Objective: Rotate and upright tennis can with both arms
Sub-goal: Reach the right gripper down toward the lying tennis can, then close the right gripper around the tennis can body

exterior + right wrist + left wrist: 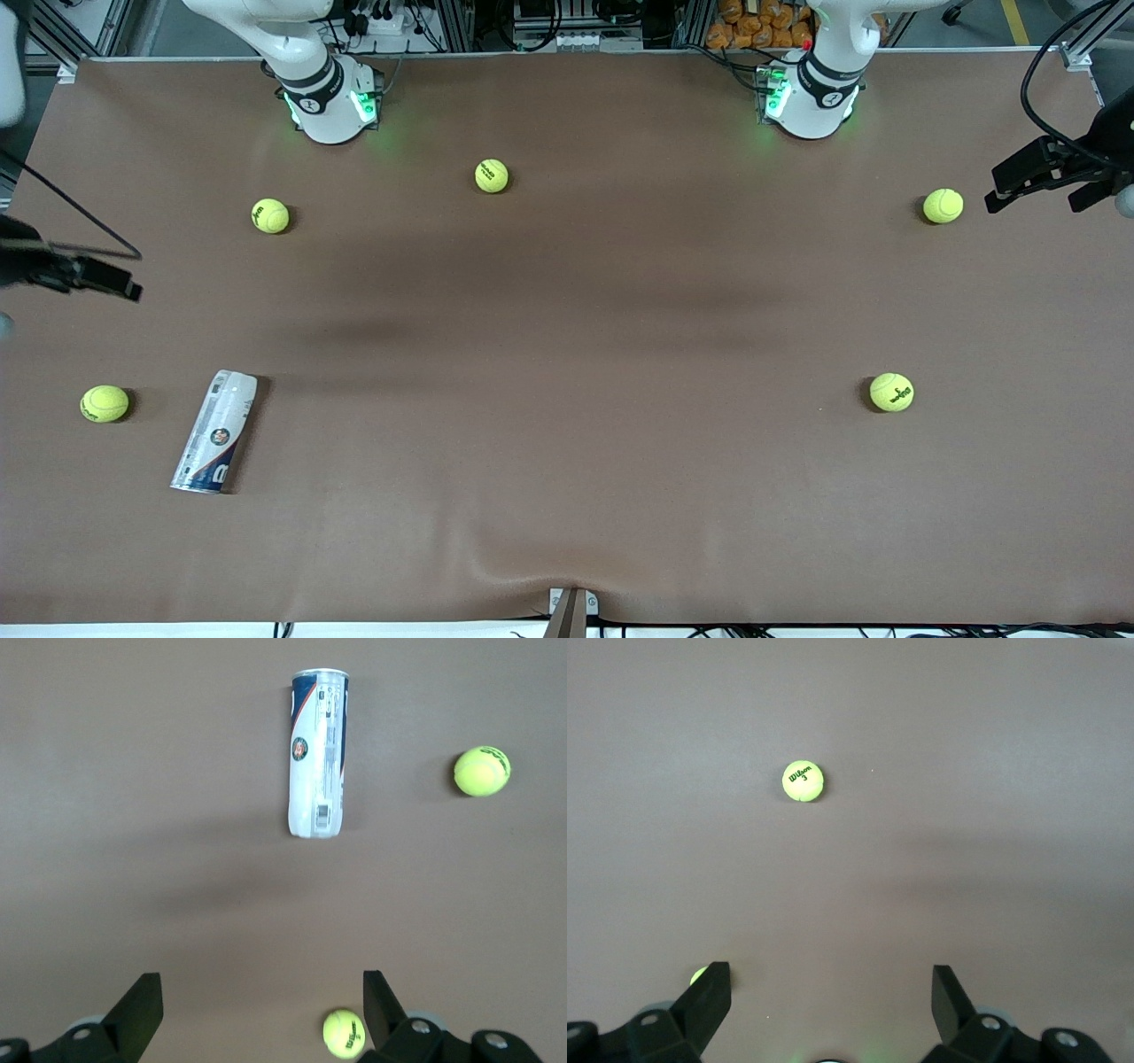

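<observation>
The right gripper (106,282) is held released over the bench (567,496) edge at the right arm's end. The tennis can (215,431) is seen lying on its side near that end, close to the front camera, a tennis ball (104,403) beside it, with wide bare surface toward the middle. "Wilson 3" is read on another ball (803,780). The left gripper (1032,177) is held released over the bench edge at the left arm's end.

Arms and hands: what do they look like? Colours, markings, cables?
Both arms are white with black bands at the joints; round bases glow green. The left arm and right arm each carry a small dark logo. The left hand and right hand are black, with two wedge-shaped fingers. Black cable loops run to each wrist.
</observation>
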`<state>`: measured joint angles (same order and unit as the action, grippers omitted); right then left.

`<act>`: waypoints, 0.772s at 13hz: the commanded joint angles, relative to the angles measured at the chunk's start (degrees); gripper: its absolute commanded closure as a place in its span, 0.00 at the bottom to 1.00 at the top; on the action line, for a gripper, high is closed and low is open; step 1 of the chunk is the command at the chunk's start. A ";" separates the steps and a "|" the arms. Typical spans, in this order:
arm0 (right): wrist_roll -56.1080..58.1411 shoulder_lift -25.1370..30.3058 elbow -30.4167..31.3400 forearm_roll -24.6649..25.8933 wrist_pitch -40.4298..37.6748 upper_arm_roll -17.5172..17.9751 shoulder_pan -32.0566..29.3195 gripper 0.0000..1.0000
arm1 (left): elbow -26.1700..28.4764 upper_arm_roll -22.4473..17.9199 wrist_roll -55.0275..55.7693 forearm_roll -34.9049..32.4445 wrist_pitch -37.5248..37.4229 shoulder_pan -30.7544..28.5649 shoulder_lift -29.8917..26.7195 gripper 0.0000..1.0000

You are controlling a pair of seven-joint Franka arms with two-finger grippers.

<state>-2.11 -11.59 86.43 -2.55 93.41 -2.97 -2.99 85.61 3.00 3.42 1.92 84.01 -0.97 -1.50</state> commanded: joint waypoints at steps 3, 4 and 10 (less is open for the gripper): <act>-0.52 -6.24 3.38 0.00 10.36 0.07 0.01 0.00 | 0.43 0.34 0.63 -0.69 -0.08 -0.26 -0.79 0.00; -0.52 -7.99 3.91 0.00 12.74 0.07 0.01 0.00 | 0.43 0.34 0.71 -0.69 -0.08 -0.26 -0.79 0.00; 0.35 -19.95 3.92 0.18 25.32 0.07 -2.19 0.00 | 0.43 0.42 0.72 -1.04 -0.08 -0.17 -0.43 0.00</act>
<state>-2.04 -28.84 90.99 -2.48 116.63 -3.43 -3.93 85.78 2.99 3.42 1.92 84.01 -0.98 -1.44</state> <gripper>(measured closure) 0.000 0.000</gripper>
